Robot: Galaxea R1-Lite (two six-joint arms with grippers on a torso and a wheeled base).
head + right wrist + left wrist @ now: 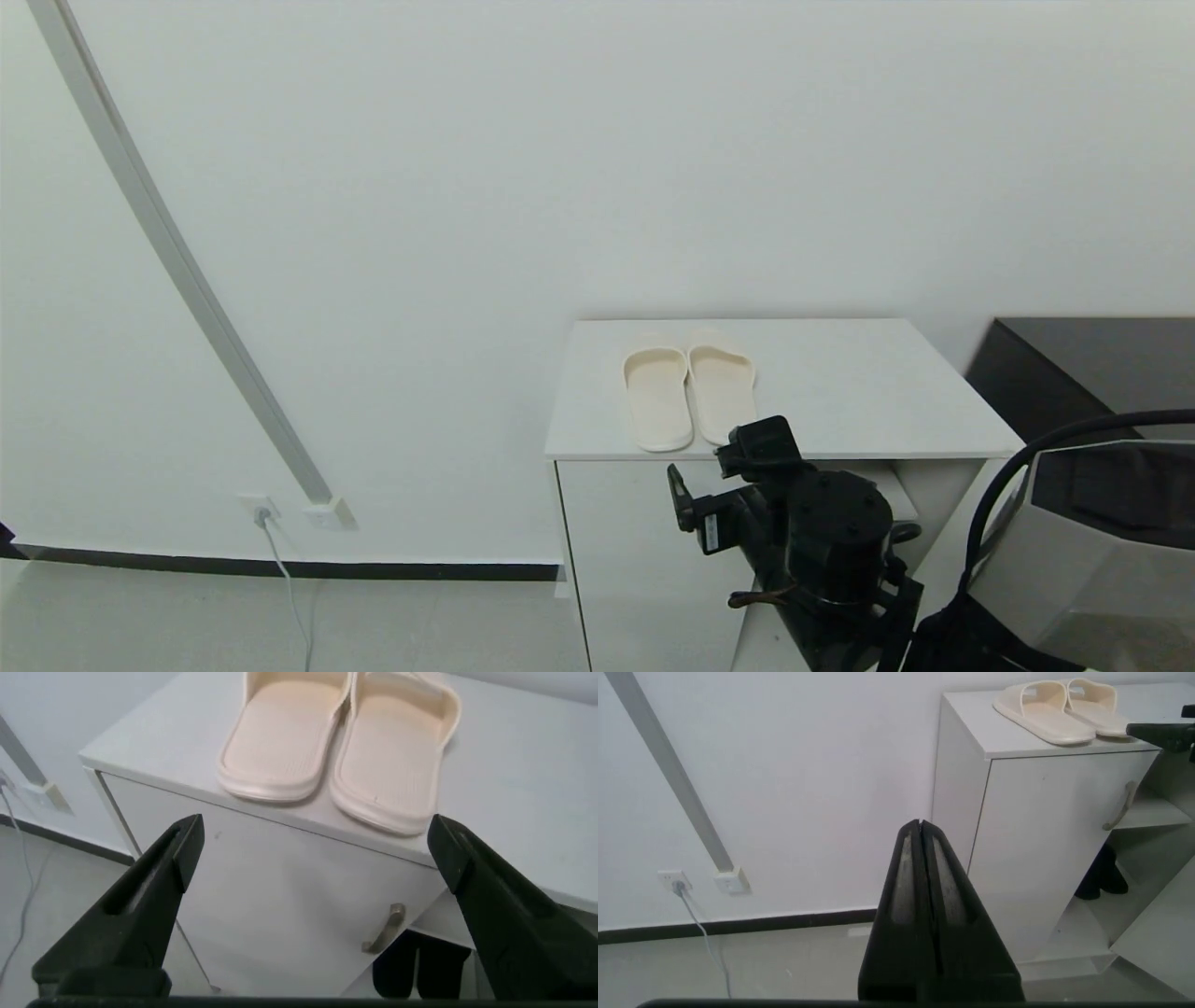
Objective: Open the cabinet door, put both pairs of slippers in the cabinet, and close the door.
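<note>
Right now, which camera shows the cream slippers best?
The right wrist view: the slippers lie close up, footbed texture clear, though their far ends are cut off. The head view shows both slippers whole but small on the cabinet top. The left wrist view catches them side-on, far off.

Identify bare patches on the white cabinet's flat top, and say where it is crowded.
Bare: right half of the cabinet top, between the cream slippers and its right edge; a narrow strip left of them. Crowded: the front edge, where the open right gripper hangs.
</note>
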